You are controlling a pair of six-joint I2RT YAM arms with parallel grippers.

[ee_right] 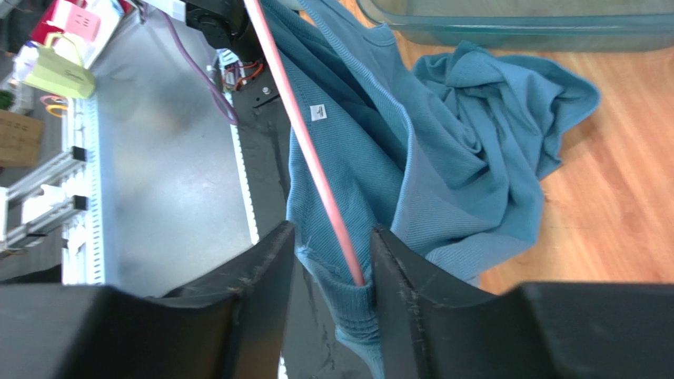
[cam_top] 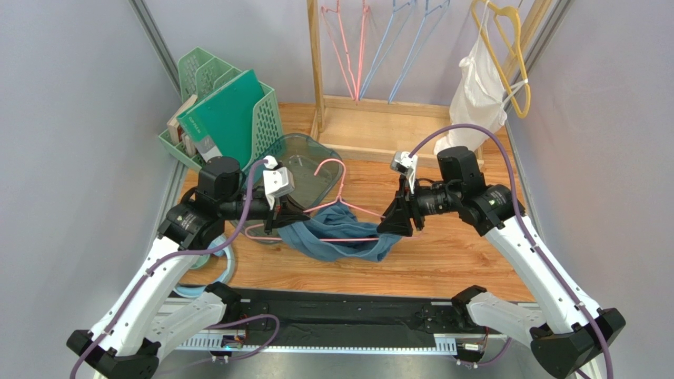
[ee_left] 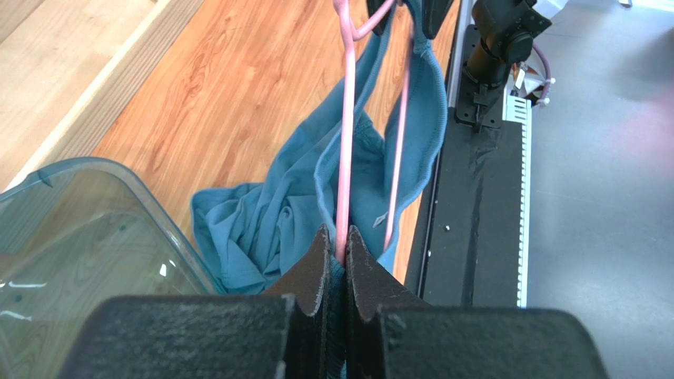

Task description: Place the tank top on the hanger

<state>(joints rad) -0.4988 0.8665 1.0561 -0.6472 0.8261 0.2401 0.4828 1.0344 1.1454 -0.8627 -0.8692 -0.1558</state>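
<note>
1. left gripper (ee_left: 336, 241): jaws pressed tight together on the hanger (ee_left: 346, 150) wire, with a sliver of tank top (ee_left: 269, 221) cloth caught in too.
2. right gripper (ee_right: 332, 257): jaws narrow, not fully closed. The hanger's other end and a bunched strap fill the gap, and cloth touches both fingers (ee_right: 265, 272). Reads as still closing, not yet a hold (can't confirm pad pressure).
3. The hanger spans between the two grippers over the middle of the table (cam_top: 443, 260), hook pointing far, toward the clear bin (cam_top: 304, 154). The tank top hangs off it: one strap runs along the wire and the body sags in a crumpled heap on the near side, apparently down onto the wood.
4. Step, my read: seating the straps over the hanger's shoulders. Mostly there, but the body isn't hanging straight.
5. To do it well:
   - Hold both ends level and taut so the wire doesn't twist.
   - Raise it enough that the heap clears the table and drops under its own weight.
   - Let go one side at a time, since thin wire sheds soft cloth easily.
6. Pose: both arms reach in from the near corners with forearms angled inward. The wrists are turned so the grippers face each other, one at each end of the hanger. Both are well short of the wooden rack (cam_top: 372, 118) at the far edge.
</note>
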